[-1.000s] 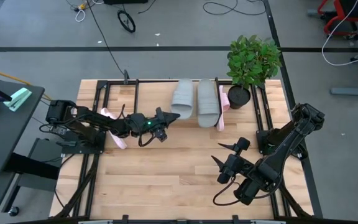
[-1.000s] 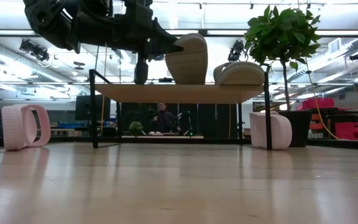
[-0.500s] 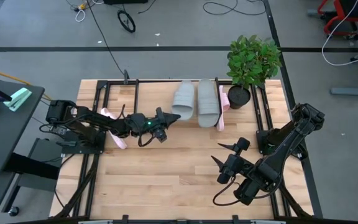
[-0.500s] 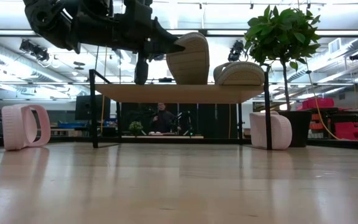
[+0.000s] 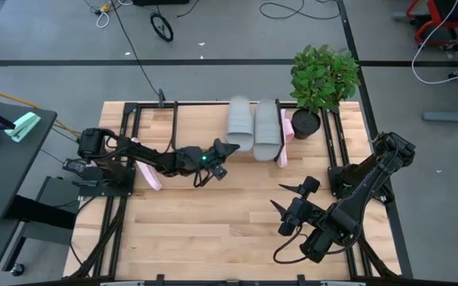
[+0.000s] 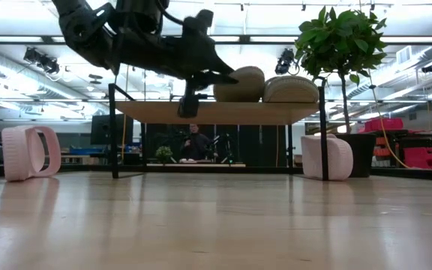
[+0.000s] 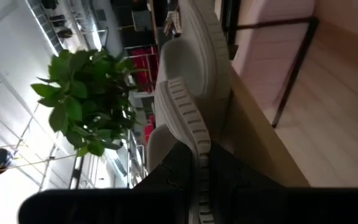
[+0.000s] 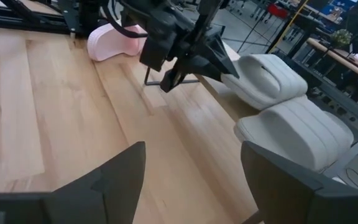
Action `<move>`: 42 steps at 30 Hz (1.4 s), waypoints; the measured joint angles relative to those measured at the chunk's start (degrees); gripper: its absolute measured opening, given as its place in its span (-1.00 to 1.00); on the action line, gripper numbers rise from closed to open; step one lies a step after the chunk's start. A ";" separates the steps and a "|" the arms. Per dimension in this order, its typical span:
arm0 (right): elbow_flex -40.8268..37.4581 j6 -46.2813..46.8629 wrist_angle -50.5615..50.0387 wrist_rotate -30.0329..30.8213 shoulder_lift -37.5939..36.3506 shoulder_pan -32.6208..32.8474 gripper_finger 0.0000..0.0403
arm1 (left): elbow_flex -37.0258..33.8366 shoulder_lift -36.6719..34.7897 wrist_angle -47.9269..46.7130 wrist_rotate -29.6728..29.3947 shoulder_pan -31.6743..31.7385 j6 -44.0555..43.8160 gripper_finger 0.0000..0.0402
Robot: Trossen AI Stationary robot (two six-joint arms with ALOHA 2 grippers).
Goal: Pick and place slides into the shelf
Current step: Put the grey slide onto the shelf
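Grey slide (image 5: 239, 125) sits pinched between left fingers (image 5: 227, 148) on shelf (image 6: 223, 112).

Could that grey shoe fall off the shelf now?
Maybe. The left gripper is shut on the heel edge of one grey slide, which sits by the front edge of the shelf. If the gripper pulls back without letting go, it could drag the slide off. The slide is also close beside the other grey slide, so a push might nudge that one. The pink slides stand on their sides and look tricky to grab.
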 joint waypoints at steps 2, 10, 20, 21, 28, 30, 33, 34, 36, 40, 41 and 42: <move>0.00 -0.29 0.00 0.00 0.00 0.00 0.34 | -0.02 0.02 0.26 -0.50 -0.02 -0.52 -0.84; 0.00 -0.42 -0.02 0.00 0.00 -0.02 0.34 | -0.02 0.02 -0.33 -0.96 -0.40 -1.47 -0.84; 0.00 -0.50 -0.04 0.02 0.00 -0.02 0.34 | -0.02 -0.03 -0.95 -1.49 -1.40 -1.91 -0.84; 0.00 -0.50 -0.04 0.02 0.00 -0.02 0.34 | -0.02 -0.03 -0.96 -1.53 -1.40 -1.96 -0.84; 0.00 -0.35 -0.02 -0.02 0.00 -0.07 0.34 | -0.04 -0.05 -2.61 -3.15 -1.45 -6.07 -0.69; 0.00 -0.37 -0.02 -0.06 0.00 -0.07 0.34 | -0.04 -0.07 -2.94 -3.97 -1.72 -6.06 -0.66; 0.00 -0.35 -0.02 -0.09 0.00 -0.07 0.34 | -0.04 -0.07 -2.94 -4.15 -2.14 -6.45 -0.62; 0.00 -0.35 -0.02 -0.11 0.00 -0.07 0.34 | -0.04 -0.07 -2.94 -4.19 -2.28 -6.55 -0.61; 0.00 -0.35 -0.02 -0.11 0.00 -0.07 0.34 | -0.04 -0.07 -3.00 -4.19 -2.59 -7.42 -0.60; 0.00 -0.37 -0.02 -0.13 0.00 -0.07 0.34 | -0.04 -0.07 -3.20 -4.04 -3.04 -8.24 -0.59; 0.00 -0.37 -0.02 -0.14 0.00 -0.07 0.34 | -0.04 -0.07 -3.20 -4.02 -3.04 -8.68 -0.59; 0.00 -0.37 -0.02 -0.15 0.00 -0.07 0.34 | -0.06 -0.07 -3.18 -4.02 -3.04 -8.89 -0.59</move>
